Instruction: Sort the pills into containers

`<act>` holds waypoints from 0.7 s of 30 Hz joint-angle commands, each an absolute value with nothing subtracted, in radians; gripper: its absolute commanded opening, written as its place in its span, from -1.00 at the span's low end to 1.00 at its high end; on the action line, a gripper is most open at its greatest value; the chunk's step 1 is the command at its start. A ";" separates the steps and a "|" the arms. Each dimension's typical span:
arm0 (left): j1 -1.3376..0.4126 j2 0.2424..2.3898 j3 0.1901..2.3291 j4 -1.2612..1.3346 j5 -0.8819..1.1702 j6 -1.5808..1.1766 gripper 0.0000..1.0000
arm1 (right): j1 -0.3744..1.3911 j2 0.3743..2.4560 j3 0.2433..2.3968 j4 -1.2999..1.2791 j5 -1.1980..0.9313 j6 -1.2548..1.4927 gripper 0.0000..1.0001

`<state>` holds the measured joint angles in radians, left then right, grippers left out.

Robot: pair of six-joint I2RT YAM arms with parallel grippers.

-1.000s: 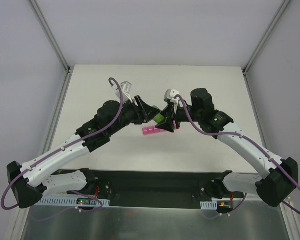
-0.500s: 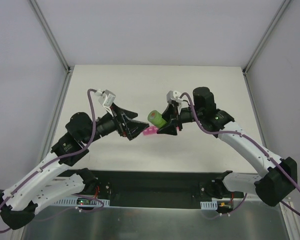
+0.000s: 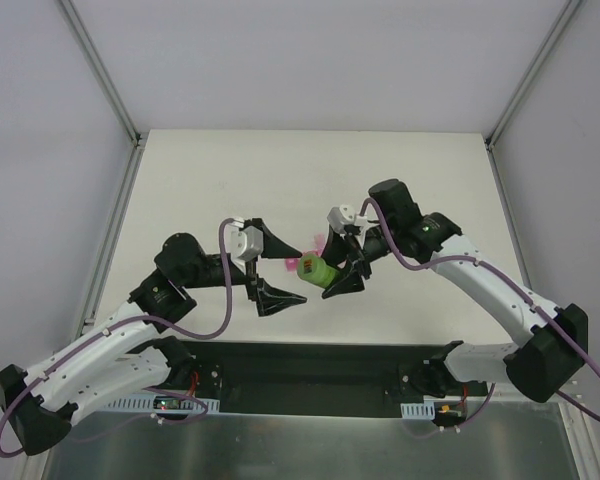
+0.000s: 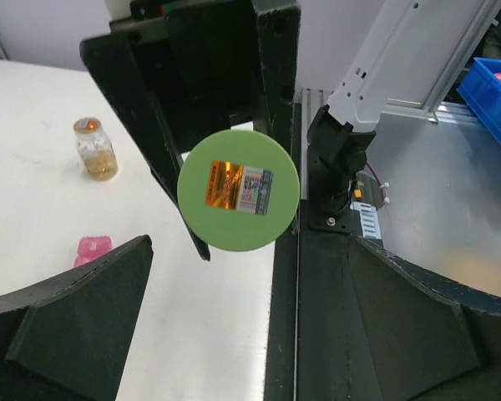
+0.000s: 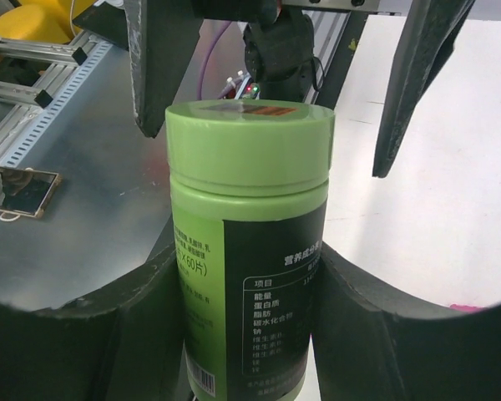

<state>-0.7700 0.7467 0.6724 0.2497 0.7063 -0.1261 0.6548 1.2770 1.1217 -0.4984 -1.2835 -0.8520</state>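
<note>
Top external view: my right gripper point(image 3: 333, 268) clamps the green bottle point(image 3: 317, 272) near the pink tray point(image 4: 92, 248) on the table point(image 3: 230, 180), left gripper point(image 3: 298, 275) gaping at its lid point(image 4: 238, 190), so I'd next close and twist it off.

I work in a robotics lab cell, my white table point(image 3: 180, 180) walled by plain pale panels point(image 3: 310, 60) on aluminium posts point(image 3: 101, 70) across the top, slotted cable duct point(image 3: 120, 403) lower left, blue bin point(image 4: 494, 92) upper right of my left wrist view
</note>
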 commanded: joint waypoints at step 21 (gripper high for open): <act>-0.851 0.792 0.750 0.350 0.627 -0.086 -0.45 | 0.675 1.296 1.166 -0.526 -1.264 -0.917 -0.81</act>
<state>-0.8387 0.8028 0.6895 0.3141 0.6571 -0.0586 0.6712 1.2964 1.1233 -0.5571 -1.2724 -0.9012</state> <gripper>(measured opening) 0.439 0.541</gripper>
